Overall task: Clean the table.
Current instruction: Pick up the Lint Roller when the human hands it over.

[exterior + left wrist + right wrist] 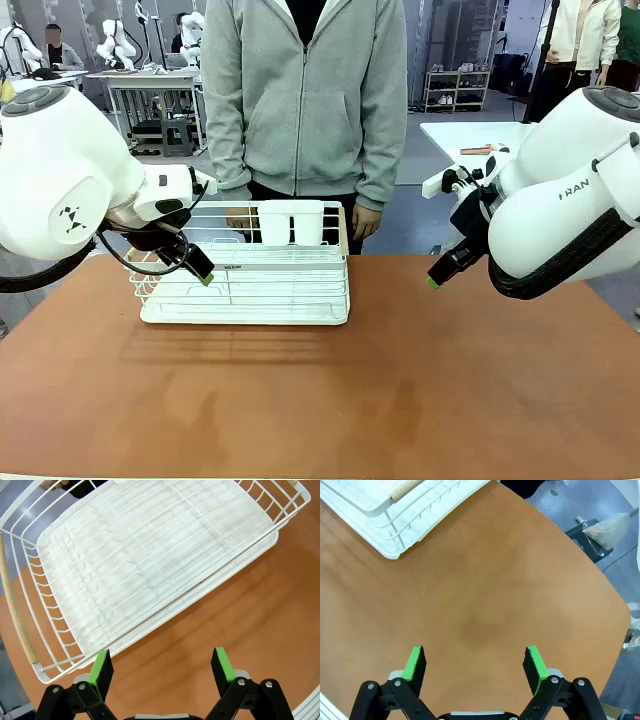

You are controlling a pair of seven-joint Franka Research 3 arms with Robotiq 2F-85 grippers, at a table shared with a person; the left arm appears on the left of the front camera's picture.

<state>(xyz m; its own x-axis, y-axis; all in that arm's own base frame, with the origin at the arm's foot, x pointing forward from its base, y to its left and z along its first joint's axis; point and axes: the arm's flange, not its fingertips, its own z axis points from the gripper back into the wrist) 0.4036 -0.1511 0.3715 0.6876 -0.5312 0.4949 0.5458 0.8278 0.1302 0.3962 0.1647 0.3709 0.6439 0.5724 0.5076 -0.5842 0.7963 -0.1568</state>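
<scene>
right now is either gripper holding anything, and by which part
Nothing is held. The left gripper stands open above the reddish-brown table, beside the white wire dish rack; the right gripper is open over the table too.

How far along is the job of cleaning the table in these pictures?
Done: nothing visibly; the white dish rack sits on the table. In hand: nothing; the left pincer, open and empty, hovers beside the rack's edge, the right pincer open over bare tabletop. Left: probably removing the rack.

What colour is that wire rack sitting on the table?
The rack is white; the left wrist view shows it best.
</scene>
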